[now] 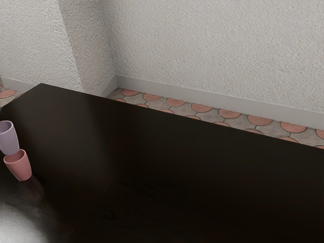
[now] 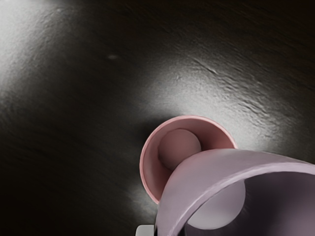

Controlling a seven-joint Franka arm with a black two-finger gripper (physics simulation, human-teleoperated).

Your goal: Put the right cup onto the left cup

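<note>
The purple cup (image 1: 7,139) is held up off the table at the exterior view's left edge, upright or nearly so, its base beside and slightly above the rim of the pink cup (image 1: 19,167). In the wrist view the purple cup (image 2: 216,169) looms large and hides part of the pink cup (image 2: 179,147), whose mouth faces up. Small parts of my gripper (image 2: 170,231) show at the lower edge on both sides of the purple cup's wall, shut on it. Whether the two cups touch, I cannot tell.
The dark, glossy table (image 1: 167,172) extends far toward the exterior view's right. Beyond its back edge lie a tiled floor (image 1: 202,108) and a textured pale wall (image 1: 212,45), with a wall corner at the upper left.
</note>
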